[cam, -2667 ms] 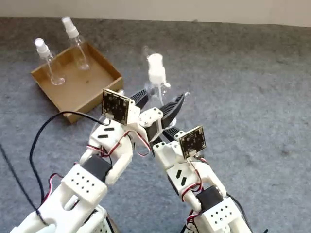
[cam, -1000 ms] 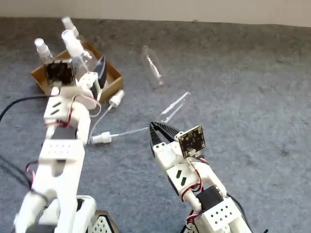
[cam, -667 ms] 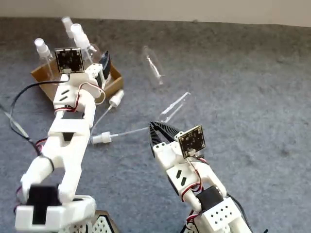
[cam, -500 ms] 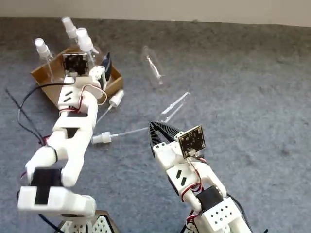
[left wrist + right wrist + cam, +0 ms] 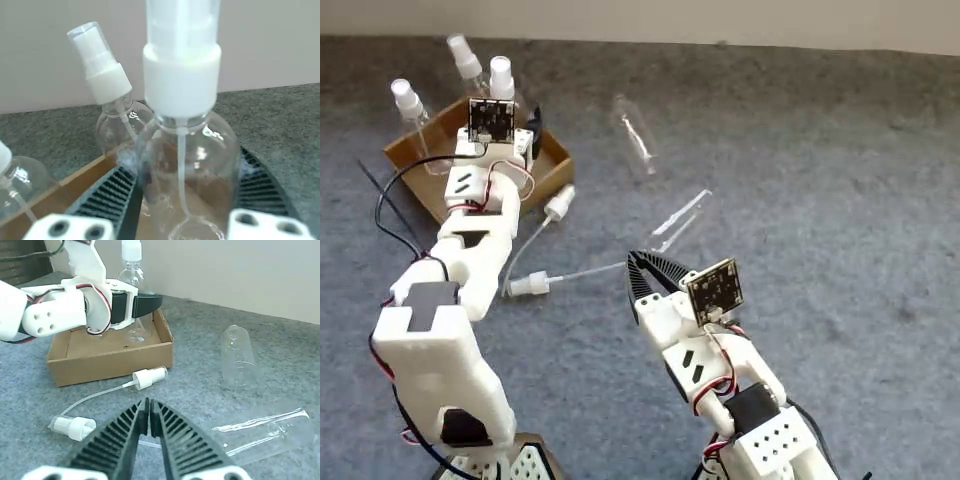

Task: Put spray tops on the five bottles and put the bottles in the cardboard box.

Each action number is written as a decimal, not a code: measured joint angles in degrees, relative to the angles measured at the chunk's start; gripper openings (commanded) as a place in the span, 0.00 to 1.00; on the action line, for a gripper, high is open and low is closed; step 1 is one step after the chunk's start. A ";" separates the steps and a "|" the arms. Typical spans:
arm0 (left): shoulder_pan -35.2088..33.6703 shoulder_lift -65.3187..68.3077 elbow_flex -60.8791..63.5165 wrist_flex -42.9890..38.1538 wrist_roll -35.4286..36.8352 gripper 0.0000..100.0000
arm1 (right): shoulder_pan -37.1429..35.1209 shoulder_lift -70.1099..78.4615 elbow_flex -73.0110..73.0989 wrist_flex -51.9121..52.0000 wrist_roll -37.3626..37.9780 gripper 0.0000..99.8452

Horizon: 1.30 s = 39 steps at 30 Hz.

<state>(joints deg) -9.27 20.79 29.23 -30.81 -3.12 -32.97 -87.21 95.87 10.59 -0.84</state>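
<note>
Jaws of left gripper (image 5: pixel 186 200) clamped round clear bottle (image 5: pixel 185 150): rounded shoulders, white spray top fitted, thin dip tube inside, upright within cardboard box (image 5: pixel 548 172) beside another capped bottle (image 5: pixel 112 120). Right gripper (image 5: pixel 149 407) pressed shut, empty, near loose spray tops (image 5: pixel 150 376).

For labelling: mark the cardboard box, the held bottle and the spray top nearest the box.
cardboard box (image 5: pixel 115 362): right wrist view, on its front wall.
held bottle (image 5: pixel 185 165): left wrist view, on its glass body.
spray top (image 5: pixel 560 204): high view, on its white head.
</note>
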 measured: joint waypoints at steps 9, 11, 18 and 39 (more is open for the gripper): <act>0.00 7.03 -5.27 0.00 0.00 0.15 | 0.00 0.00 0.00 0.00 0.00 0.00; 0.00 7.82 -5.80 0.00 0.00 0.15 | 0.00 0.00 0.00 0.00 0.00 0.00; 0.00 9.93 -7.56 -0.35 0.00 0.15 | 0.00 0.00 0.00 0.00 0.00 0.00; 0.00 10.02 -7.56 -3.52 -0.09 0.15 | 0.00 0.00 0.00 0.00 0.00 0.00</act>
<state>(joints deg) -9.27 30.81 21.67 -34.33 -3.21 -32.97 -87.21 95.87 10.59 -0.84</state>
